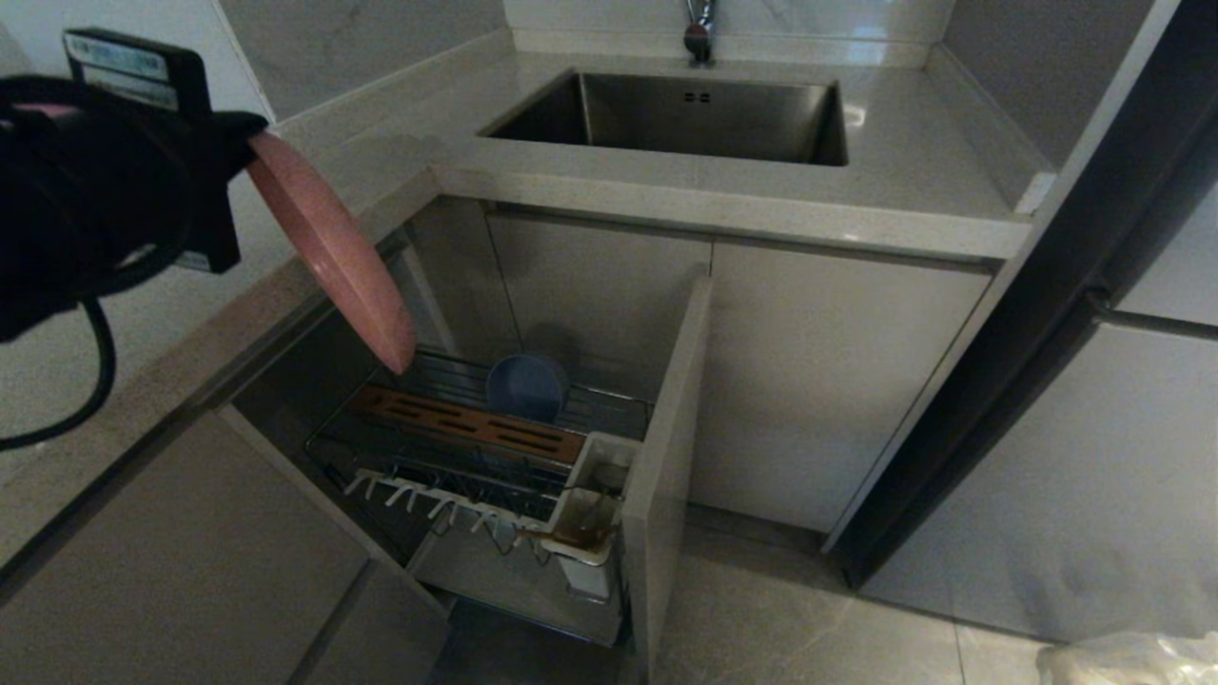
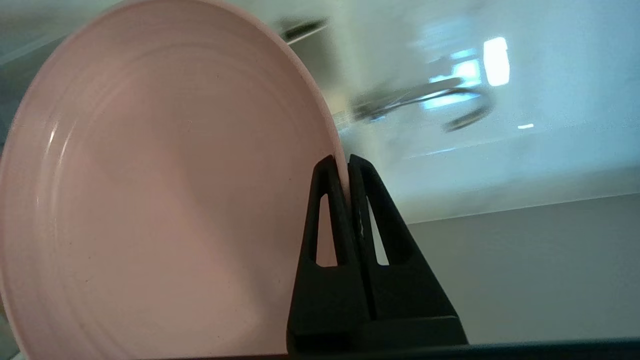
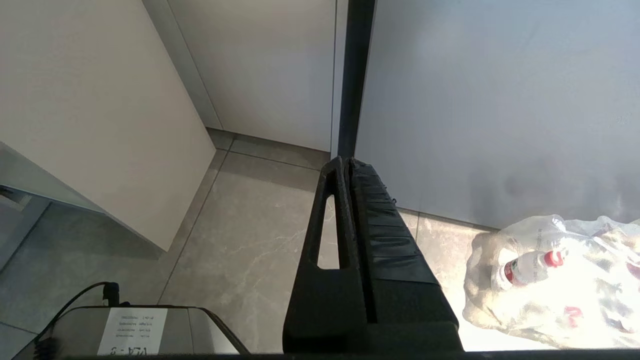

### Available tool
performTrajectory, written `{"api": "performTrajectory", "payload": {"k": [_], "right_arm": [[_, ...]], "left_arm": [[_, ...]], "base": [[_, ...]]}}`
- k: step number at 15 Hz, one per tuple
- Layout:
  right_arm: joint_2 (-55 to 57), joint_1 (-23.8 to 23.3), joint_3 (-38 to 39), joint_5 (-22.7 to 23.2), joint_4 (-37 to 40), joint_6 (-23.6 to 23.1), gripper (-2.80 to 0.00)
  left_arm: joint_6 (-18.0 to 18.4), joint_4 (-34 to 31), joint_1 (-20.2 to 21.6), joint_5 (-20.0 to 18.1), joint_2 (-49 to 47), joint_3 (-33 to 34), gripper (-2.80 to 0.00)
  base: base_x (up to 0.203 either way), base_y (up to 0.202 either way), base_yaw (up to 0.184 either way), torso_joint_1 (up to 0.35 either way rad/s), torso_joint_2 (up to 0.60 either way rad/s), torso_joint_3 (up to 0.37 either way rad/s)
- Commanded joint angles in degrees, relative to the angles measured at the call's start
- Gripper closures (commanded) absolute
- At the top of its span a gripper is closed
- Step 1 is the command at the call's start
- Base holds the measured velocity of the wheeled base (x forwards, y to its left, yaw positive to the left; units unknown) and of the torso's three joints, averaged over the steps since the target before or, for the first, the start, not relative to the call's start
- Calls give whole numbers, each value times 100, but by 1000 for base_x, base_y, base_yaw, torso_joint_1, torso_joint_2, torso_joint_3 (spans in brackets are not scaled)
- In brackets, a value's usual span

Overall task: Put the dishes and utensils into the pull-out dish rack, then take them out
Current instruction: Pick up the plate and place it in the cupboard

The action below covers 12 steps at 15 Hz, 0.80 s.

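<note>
My left gripper (image 2: 345,161) is shut on the rim of the salmon-pink plate (image 2: 150,190). In the head view the plate (image 1: 333,252) hangs tilted, edge-on, above the left counter, its lower edge over the back left of the pull-out dish rack (image 1: 457,476). The left gripper (image 1: 243,143) sits at the plate's upper edge. The blue-grey bowl (image 1: 526,387) stands in the back of the rack behind the brown wooden strip (image 1: 466,425). Brown chopsticks (image 1: 561,535) rest in the white utensil cup (image 1: 590,518). My right gripper (image 3: 346,161) is shut and empty, pointing at the floor.
The rack's beige front panel (image 1: 666,457) stands out to the right of the basket. The steel sink (image 1: 685,119) is set in the counter behind. A dark fridge edge (image 1: 1047,285) runs down the right. A clear bag of bottles (image 3: 555,280) lies on the floor.
</note>
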<state>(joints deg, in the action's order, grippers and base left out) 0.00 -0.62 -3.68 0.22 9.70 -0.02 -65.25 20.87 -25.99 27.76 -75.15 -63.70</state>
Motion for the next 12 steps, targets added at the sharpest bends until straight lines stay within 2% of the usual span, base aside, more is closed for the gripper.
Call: {"api": "performTrajectory", "payload": {"k": [1,2,5,8,10,12], "right_arm": [[0,1,-1,4,5,2,0],[0,1,-1,4,5,-6,0],[0,1,-1,4,5,-5,0],[0,1,-1,4,5,2,0],[0,1,-1,4,5,-5,0],[0,1,-1,4,5,-6,0]], "left_arm": [[-78,78,-129,84,-87,378,0],[-93,325,-244,227,-226,547,0],[-68,1364,-760,966,-758,902,0],[-76,1888,-1062,1513,-1273,1077,0],[-77,2363,-1151,1753,-1547,1350,0],[-75,2439,-1166,1849,-1668,1470,0]], "base": [[0,0,0,0,0,0],[0,0,0,0,0,0],[0,0,0,0,0,0],[0,0,0,0,0,0],[0,0,0,0,0,0],[0,0,0,0,0,0]]}}
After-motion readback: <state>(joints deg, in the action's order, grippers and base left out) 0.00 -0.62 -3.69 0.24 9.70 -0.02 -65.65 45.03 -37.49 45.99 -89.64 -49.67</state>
